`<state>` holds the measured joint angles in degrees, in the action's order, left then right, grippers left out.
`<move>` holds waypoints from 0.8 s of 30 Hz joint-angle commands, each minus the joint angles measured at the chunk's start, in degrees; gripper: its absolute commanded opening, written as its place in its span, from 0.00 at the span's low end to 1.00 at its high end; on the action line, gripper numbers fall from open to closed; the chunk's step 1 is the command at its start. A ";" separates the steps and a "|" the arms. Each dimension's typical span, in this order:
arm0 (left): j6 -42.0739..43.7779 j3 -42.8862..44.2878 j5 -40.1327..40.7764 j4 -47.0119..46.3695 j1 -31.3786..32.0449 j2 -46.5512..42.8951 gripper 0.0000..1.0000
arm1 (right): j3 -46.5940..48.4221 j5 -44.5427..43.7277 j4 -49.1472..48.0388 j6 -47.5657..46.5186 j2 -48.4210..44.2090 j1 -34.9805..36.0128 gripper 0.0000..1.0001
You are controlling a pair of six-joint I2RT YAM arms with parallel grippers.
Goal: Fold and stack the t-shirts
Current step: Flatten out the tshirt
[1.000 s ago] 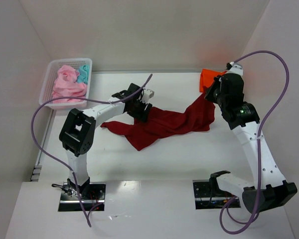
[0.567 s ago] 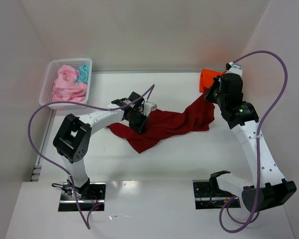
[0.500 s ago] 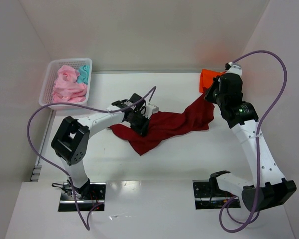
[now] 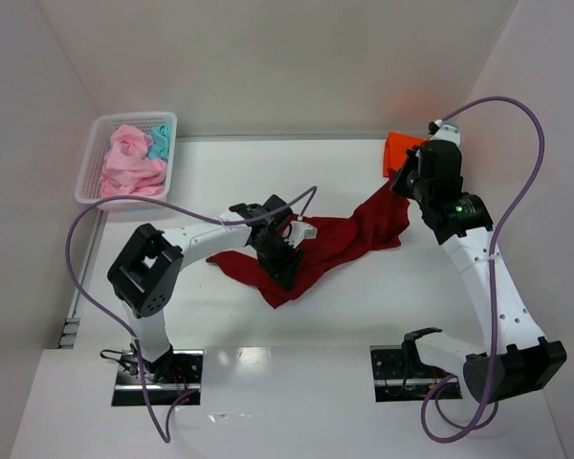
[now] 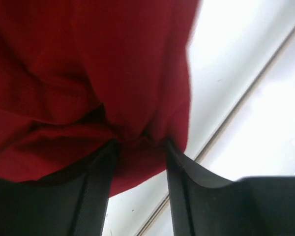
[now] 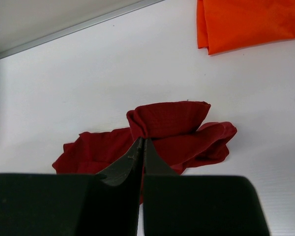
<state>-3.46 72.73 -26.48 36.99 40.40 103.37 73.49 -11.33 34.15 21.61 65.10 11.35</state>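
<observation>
The right gripper (image 6: 142, 142) has its fingers pressed together on a fold at the far right corner of the dark red t-shirt (image 4: 349, 234), raising that corner off the table (image 4: 364, 306), probably to anchor one end while the cloth is spread. At the shirt's near left part, the left gripper (image 5: 140, 145) has its fingers standing apart with bunched red cloth filling the gap. Whether they clamp it or merely straddle it cannot be told. Between the two grippers the shirt lies crumpled and unfolded, so the folding looks barely begun. The orange t-shirt (image 4: 400, 148) lies flat just beyond the red shirt's far right corner. Well to the red shirt's far left stands the white mesh basket (image 4: 134, 118), holding the pink t-shirts (image 4: 129, 163) and a teal t-shirt (image 4: 160, 143), waiting their turn.
</observation>
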 commanded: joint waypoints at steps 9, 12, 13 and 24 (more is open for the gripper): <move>-12.97 6.80 18.56 -10.44 -10.78 -4.77 0.91 | -0.46 0.87 -1.63 -0.95 -0.50 -0.46 0.01; -12.36 8.12 18.57 -12.90 -12.27 -2.66 0.94 | -0.46 0.87 -2.15 -0.95 -0.50 -0.46 0.01; -12.36 8.13 17.09 -13.43 -12.80 -1.95 0.94 | -0.46 0.87 -2.16 -0.95 -0.50 -0.46 0.01; -11.74 9.54 3.28 -14.58 -14.21 5.87 0.87 | -0.46 -0.27 -2.16 -0.95 -0.50 -0.46 0.01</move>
<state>-15.29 81.28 -16.71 23.81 26.37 107.44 73.47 -10.59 34.06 21.37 65.21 11.33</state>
